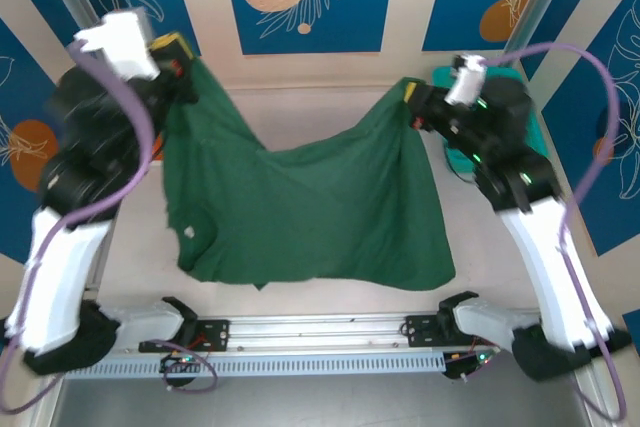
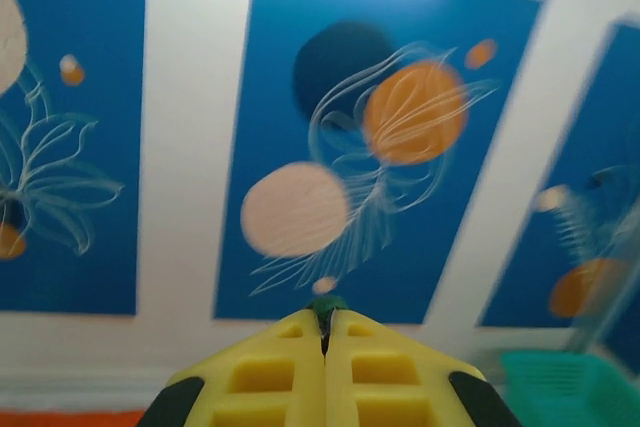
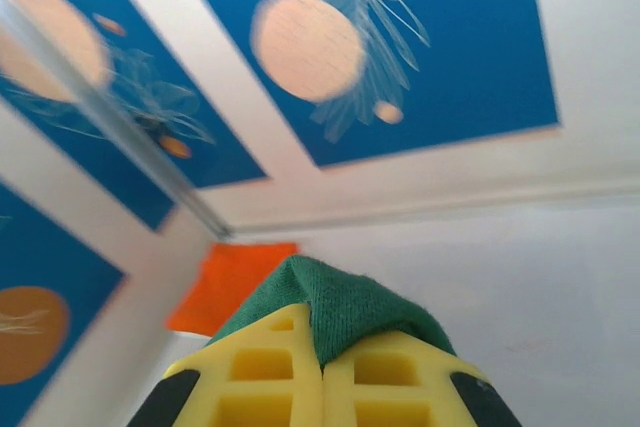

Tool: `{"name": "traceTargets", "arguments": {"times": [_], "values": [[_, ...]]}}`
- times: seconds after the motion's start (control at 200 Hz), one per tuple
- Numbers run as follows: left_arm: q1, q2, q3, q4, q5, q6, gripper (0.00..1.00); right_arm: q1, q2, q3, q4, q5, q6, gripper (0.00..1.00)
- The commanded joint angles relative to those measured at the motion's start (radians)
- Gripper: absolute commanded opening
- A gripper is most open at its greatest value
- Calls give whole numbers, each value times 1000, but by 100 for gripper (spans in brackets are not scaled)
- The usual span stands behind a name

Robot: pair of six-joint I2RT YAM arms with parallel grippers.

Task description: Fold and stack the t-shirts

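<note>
We see both arms raised over the table (image 1: pixel 300 107), holding the green shirt (image 1: pixel 300 207) stretched between them. The left claw (image 1: pixel 188 69) is pressed together on one upper corner of the shirt, at the far left. The right claw (image 1: pixel 410 94) pinches the other upper corner at the far right. The top edge of the cloth sags in a dip between the two grips. The rest hangs and spreads down toward the near edge, the lower hem lying just above the rail where the arm bases sit.

Left wrist view: the yellow fingers of the left claw (image 2: pixel 325 325) are shut tight, with a small tuft of green cloth (image 2: pixel 327 303) poking out at the tips. A teal basket (image 2: pixel 570 387) sits low on the right of that view.

Right wrist view: the right claw (image 3: pixel 322 352) is closed on a thick fold of the green shirt (image 3: pixel 345 297), which bulges over the fingertips. The folded orange shirt (image 3: pixel 235 282) lies flat on the table beyond it, near the back wall and partly hidden behind the green one.
</note>
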Motion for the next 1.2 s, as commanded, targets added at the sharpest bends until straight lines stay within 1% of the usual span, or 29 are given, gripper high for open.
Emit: {"name": "traceTargets", "arguments": {"times": [0.0, 0.025, 0.055, 0.095, 0.115, 0.15, 0.16, 0.17, 0.205, 0.235, 0.27, 0.285, 0.315, 0.36, 0.415, 0.48, 0.53, 0.57, 0.62, 0.64, 0.685, 0.715, 0.755, 0.8, 0.88, 0.945, 1.03, 1.1, 1.195], "values": [[191, 247, 75, -76, 207, -176, 0, -14, 227, 65, -17, 178, -53, 0], [213, 335, 133, -89, 238, -178, 0, -23, 290, 91, -17, 221, -55, 0], [226, 469, 245, -139, 226, -169, 0, -36, 363, 131, -23, 273, -53, 0], [237, 669, 502, -258, 179, -151, 0, -58, 495, 217, -54, 324, -45, 0], [243, 788, 655, -322, 154, -134, 13, -73, 564, 274, -85, 351, -37, 0], [249, 991, 939, -432, 99, -111, 51, -96, 693, 408, -187, 388, 3, 10], [251, 1033, 1014, -458, 79, -110, 57, -103, 733, 458, -224, 395, 14, 14], [255, 1058, 1043, -470, 62, -115, 58, -111, 773, 495, -251, 400, 23, 17], [271, 1055, 965, -450, 14, -152, 60, -136, 914, 704, -393, 400, 58, 29], [284, 1028, 862, -416, 23, -179, 64, -158, 1041, 897, -568, 391, 94, 40], [293, 989, 769, -395, 19, -201, 78, -180, 1173, 1149, -742, 360, 135, 52], [291, 975, 733, -387, 10, -201, 84, -187, 1221, 1253, -807, 341, 144, 55], [286, 950, 676, -370, -2, -189, 88, -194, 1290, 1407, -908, 312, 150, 62], [277, 922, 634, -377, 5, -175, 90, -192, 1340, 1540, -991, 303, 153, 71], [267, 891, 612, -422, 9, -178, 91, -180, 1329, 1551, -1025, 304, 148, 78], [249, 828, 544, -468, 25, -186, 92, -165, 1267, 1450, -1030, 293, 144, 78], [225, 742, 405, -460, 41, -197, 92, -144, 1186, 1303, -1002, 324, 151, 79], [195, 642, 236, -398, 40, -209, 92, -121, 1085, 1098, -925, 350, 140, 80], [148, 513, 2, -279, 45, -220, 92, -95, 885, 734, -676, 340, 110, 83], [130, 466, -84, -231, 48, -227, 92, -88, 791, 587, -569, 322, 104, 86], [97, 377, -248, -160, 43, -265, 92, -94, 612, 309, -359, 250, 122, 100], [82, 330, -348, -131, 54, -296, 91, -108, 522, 173, -277, 191, 151, 100], [69, 279, -454, -90, 97, -327, 86, -133, 428, 36, -200, 88, 177, 100], [54, 234, -568, -69, 111, -370, 81, -157, 348, -127, -130, -18, 196, 100], [19, 185, -745, -11, 177, -406, 69, -163, 240, -355, -32, -123, 192, 97], [-15, 182, -857, 17, 209, -407, 65, -163, 197, -489, -25, -106, 208, 94], [-30, 195, -981, 31, 241, -416, 58, -189, 163, -647, -22, -107, 255, 89], [-31, 195, -1084, 84, 231, -426, 55, -226, 139, -783, 42, -152, 296, 83], [-31, 221, -1128, 92, 175, -423, 54, -290, 133, -894, 102, -175, 365, 77]]}}
